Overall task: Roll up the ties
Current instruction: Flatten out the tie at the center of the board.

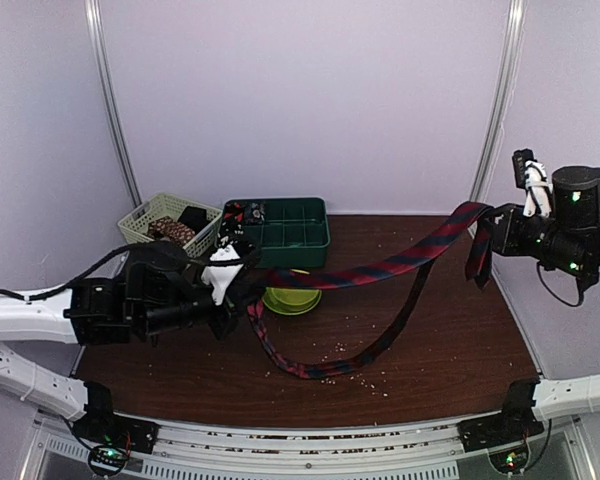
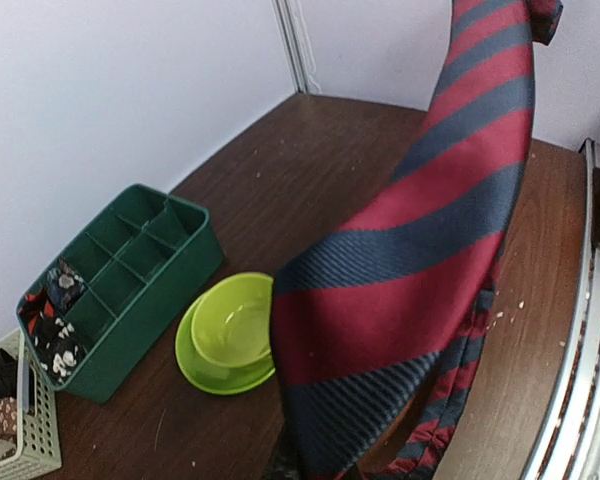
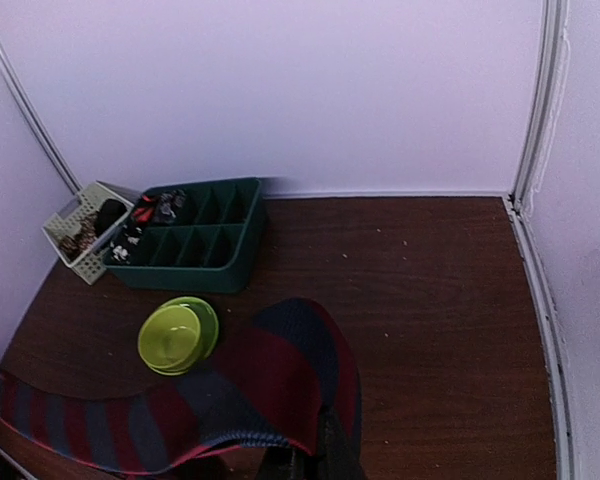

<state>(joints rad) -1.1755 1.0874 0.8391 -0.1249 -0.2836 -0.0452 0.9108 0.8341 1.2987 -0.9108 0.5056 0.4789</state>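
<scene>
Fabric spans the air between both arms: one red-and-navy striped tie (image 1: 380,268), pinched tight in the left gripper (image 1: 242,290) at one point and clamped in the right gripper (image 1: 485,228) near its other end. Its narrow tail droops in a loop above the table (image 1: 460,340). This looks like the straightening step, with no rolling begun yet. Next, I'd judge, the tie needs laying flat, or one end turning over itself while the other arm holds tension. By count there is one tie in hand, one lime bowl (image 2: 230,325) on one plate (image 2: 185,350) beneath it, one dark green divided tray (image 1: 298,238) with a few compartments filled, and one pale basket (image 1: 145,218) of fabric pieces I can't count.
</scene>
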